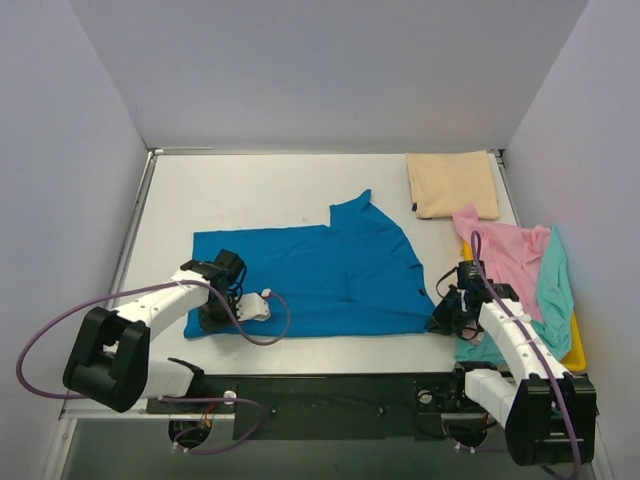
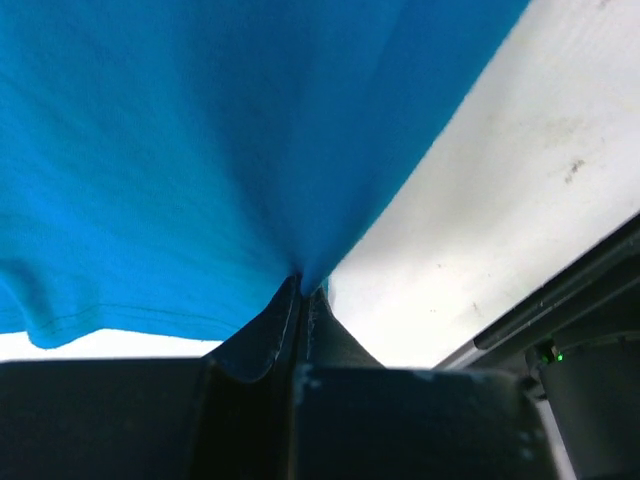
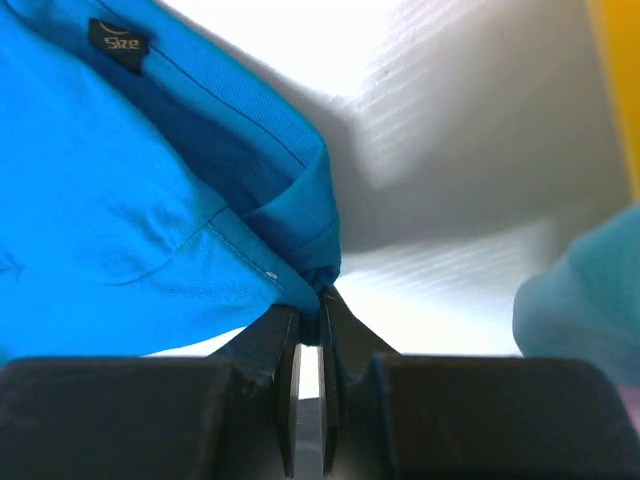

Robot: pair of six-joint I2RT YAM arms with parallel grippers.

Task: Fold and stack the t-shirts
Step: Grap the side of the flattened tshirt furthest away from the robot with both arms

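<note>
The bright blue t-shirt (image 1: 320, 275) lies spread across the middle of the table, a sleeve sticking out toward the back at its upper right. My left gripper (image 1: 213, 318) is shut on the shirt's near left edge; the left wrist view shows blue cloth (image 2: 200, 150) pinched between the closed fingers. My right gripper (image 1: 441, 320) is shut on the shirt's near right corner, by the collar (image 3: 250, 190) in the right wrist view. The beige t-shirt (image 1: 453, 184) lies folded at the far right. The pink t-shirt (image 1: 500, 255) and the teal t-shirt (image 1: 553, 285) lie crumpled on the right.
A yellow tray (image 1: 575, 352) sits under the pink and teal shirts at the right edge. Grey walls close the table on the left, back and right. A black rail (image 1: 330, 395) runs along the near edge between the arm bases.
</note>
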